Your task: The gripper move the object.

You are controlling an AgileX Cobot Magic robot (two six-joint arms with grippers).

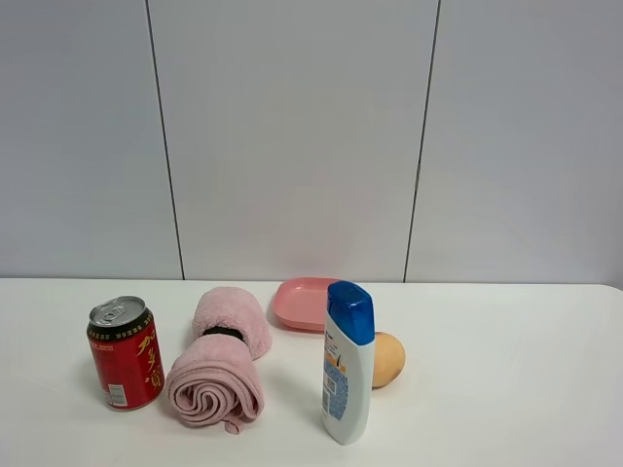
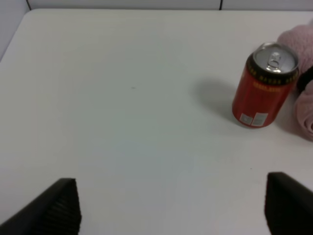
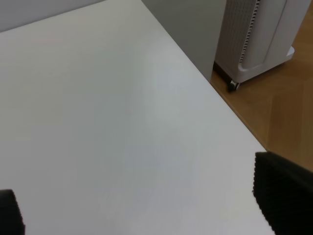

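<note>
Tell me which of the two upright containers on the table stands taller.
The white shampoo bottle with the blue cap, standing in front of the egg. The red can, at the far left beside the rolled pink towel, is clearly shorter.

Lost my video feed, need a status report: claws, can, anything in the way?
Left claw open, empty, short of the can. Right claw open over bare table. Can upright, untouched. Towel close beside it.
</note>
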